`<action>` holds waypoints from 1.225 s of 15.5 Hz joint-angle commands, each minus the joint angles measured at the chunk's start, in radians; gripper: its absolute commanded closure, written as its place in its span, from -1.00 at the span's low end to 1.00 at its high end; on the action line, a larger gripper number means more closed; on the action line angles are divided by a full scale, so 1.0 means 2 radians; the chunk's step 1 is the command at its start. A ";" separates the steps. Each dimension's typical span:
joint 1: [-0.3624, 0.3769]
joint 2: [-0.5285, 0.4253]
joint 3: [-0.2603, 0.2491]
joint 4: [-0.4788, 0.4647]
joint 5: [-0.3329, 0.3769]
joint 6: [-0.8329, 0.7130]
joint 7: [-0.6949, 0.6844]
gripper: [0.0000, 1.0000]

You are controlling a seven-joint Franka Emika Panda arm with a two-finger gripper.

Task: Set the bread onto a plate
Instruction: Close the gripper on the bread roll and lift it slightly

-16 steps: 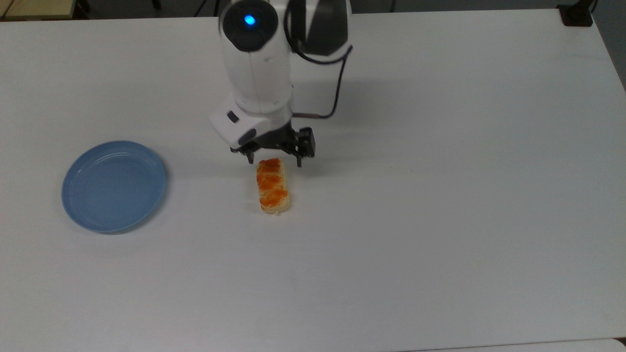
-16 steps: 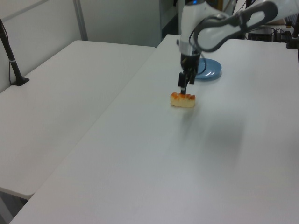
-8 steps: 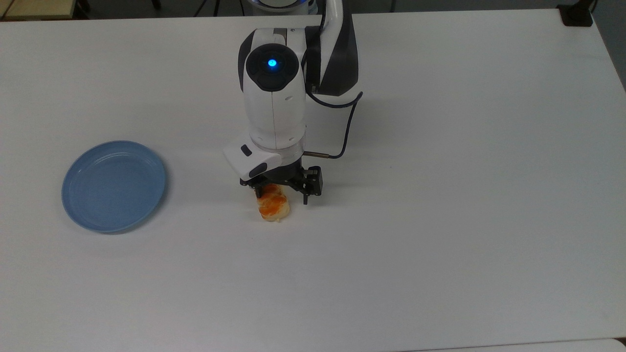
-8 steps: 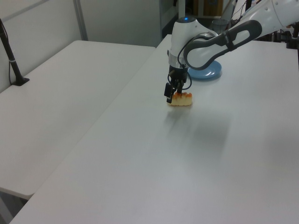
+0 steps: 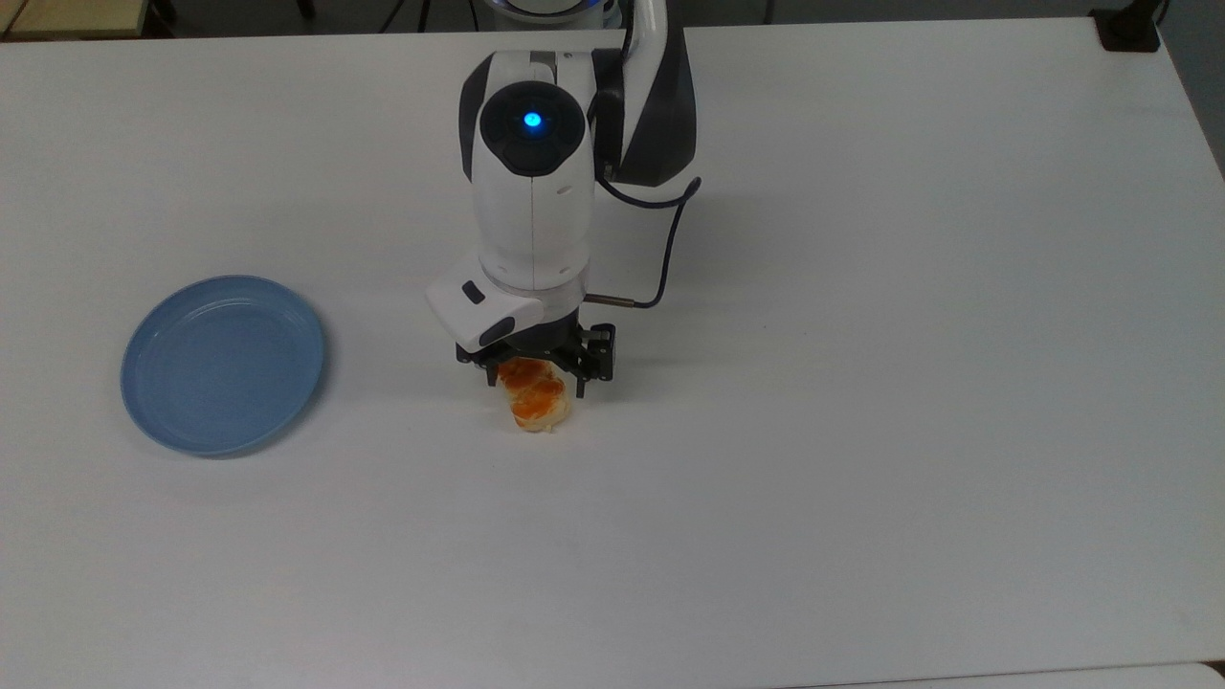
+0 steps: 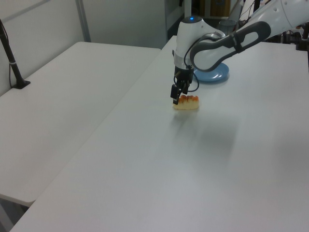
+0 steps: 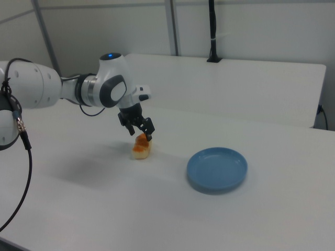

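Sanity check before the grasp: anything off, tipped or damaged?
Nothing stands out. Bread lies flat and whole on the table, gripper open astride it; plate sits level, empty.

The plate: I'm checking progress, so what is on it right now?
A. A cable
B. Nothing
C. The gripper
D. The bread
B. The plate is bare, while the bread lies on the table under the gripper.
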 commanded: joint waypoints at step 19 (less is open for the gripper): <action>0.005 -0.003 -0.011 -0.004 -0.002 -0.063 -0.087 0.34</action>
